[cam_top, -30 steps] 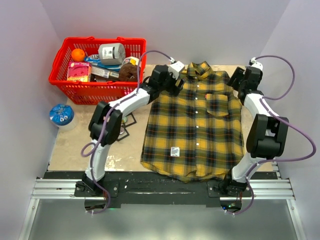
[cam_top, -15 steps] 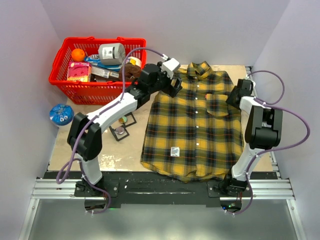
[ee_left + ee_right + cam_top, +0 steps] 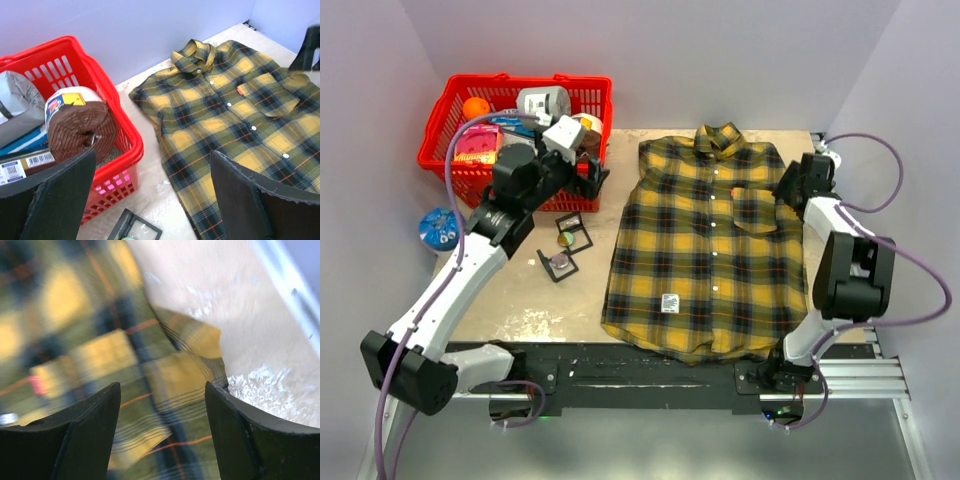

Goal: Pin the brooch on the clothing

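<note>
Tabletop [image 3: 510, 300] is bearing the shirt [image 3: 710, 240], which is lying flat and buttoned with its front facing up. Its collar [image 3: 720, 137] is pointing toward the far wall and its small white label [image 3: 669, 303] is sitting near the hem, on the side closest to the arm bases.

The right gripper [image 3: 792, 188] is hovering at the shirt's right edge, just beside the chest pocket [image 3: 755, 208]. In the blurred right wrist view its jaws are standing apart over a folded yellow corner of the cloth, where plaid is meeting bare board. Whether the pads are touching the fabric I cannot tell.

The left gripper [image 3: 592, 175] is hanging well apart from the shirt, off its left shoulder, with its jaws spread wide and gripping nothing. It is held high in the air, above and short of the near right corner of the red basket [image 3: 455, 180].

That basket is holding an orange [image 3: 474, 107], a grey roll [image 3: 542, 103], a pink packet [image 3: 476, 145] and a brown wrapped roll [image 3: 80, 125].

Two small dark cases [image 3: 565, 247] are lying on the board between the basket and the shirt's left side, each showing something small and round inside, too small to identify. A blue-lidded tub [image 3: 442, 228] is standing near the left wall.
</note>
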`<move>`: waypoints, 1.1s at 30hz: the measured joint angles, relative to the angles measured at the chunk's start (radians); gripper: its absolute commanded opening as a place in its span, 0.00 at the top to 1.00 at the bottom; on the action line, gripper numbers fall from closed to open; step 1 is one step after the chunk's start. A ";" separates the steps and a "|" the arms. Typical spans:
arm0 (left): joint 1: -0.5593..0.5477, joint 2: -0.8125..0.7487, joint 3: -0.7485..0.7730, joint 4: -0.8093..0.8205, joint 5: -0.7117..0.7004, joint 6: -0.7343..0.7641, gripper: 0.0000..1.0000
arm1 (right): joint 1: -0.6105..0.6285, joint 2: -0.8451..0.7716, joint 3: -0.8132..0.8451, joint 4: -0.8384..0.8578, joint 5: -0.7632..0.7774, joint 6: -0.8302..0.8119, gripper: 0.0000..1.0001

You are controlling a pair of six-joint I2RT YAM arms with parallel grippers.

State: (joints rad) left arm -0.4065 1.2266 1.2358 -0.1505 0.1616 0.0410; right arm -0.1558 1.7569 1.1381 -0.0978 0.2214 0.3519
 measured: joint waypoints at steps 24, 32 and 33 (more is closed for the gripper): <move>0.010 0.036 -0.241 -0.125 -0.223 0.005 0.19 | 0.771 -0.503 -0.191 0.003 0.018 0.101 0.29; 0.010 0.205 -0.240 -0.201 -0.354 0.004 0.19 | 0.763 -0.603 -0.192 -0.012 0.036 0.130 0.29; 0.010 0.206 -0.240 -0.203 -0.367 0.004 0.19 | 0.763 -0.627 -0.192 -0.015 0.043 0.131 0.29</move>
State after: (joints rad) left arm -0.3965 1.4322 0.9962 -0.3534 -0.2058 0.0448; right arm 0.6067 1.1301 0.9459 -0.1131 0.2649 0.4828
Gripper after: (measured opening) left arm 0.807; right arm 0.709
